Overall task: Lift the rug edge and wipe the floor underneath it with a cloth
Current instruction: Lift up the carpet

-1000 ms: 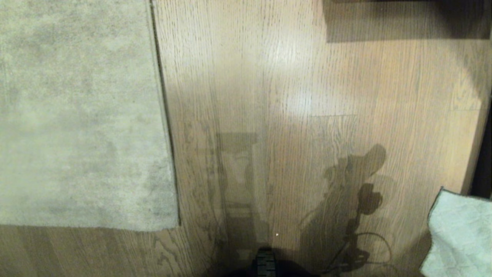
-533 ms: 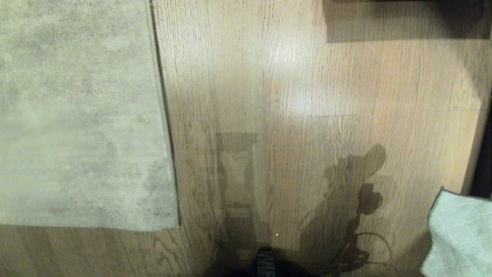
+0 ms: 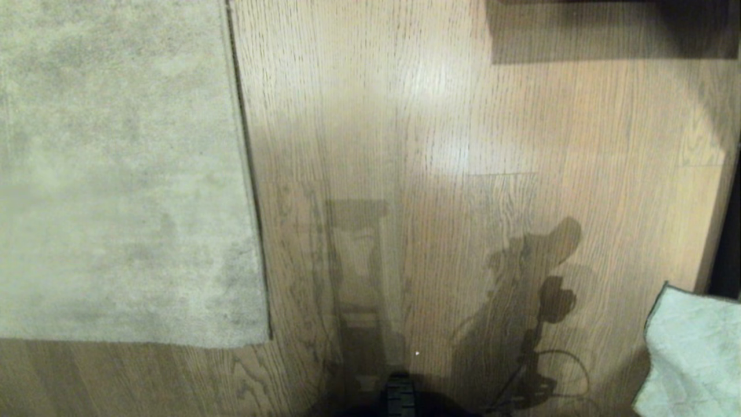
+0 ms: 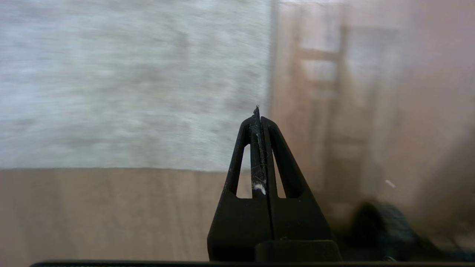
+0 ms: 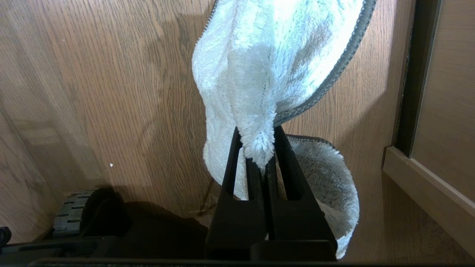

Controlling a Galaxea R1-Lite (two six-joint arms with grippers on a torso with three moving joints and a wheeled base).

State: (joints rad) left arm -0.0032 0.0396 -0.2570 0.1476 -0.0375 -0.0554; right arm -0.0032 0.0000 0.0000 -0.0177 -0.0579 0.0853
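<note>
— How far along, judging by the scene?

— Barely begun; rug edge (image 3: 255,231) flat on the floor (image 3: 434,116), corner down, nothing lifted; no sign of wiping under it yet.

— And the cloth?

— Already in hand; cloth (image 5: 274,66) pinched in the right gripper (image 5: 259,155), jaws clamped on a fold of it, rest of it hanging loose above the planks; seen in the head view as a pale patch at the lower right (image 3: 692,353), well apart from the rug.

— Left side?

— Left gripper (image 4: 259,118) pressed fully shut, holding nothing; hanging over the floor near the rug's corner, in the wrist view; not in the head view at all.

— So what remains?

— Nearly everything, by this reading; opening the left jaws, taking the border, raising it, bringing the cloth across, wiping beneath, laying the rug back.

— Anything different from the earlier frame?

— Nothing in the head view; rug, floor, shadows and cloth patch all in the same places as a second ago; only the blur in the left wrist view hinting at motion there.
</note>
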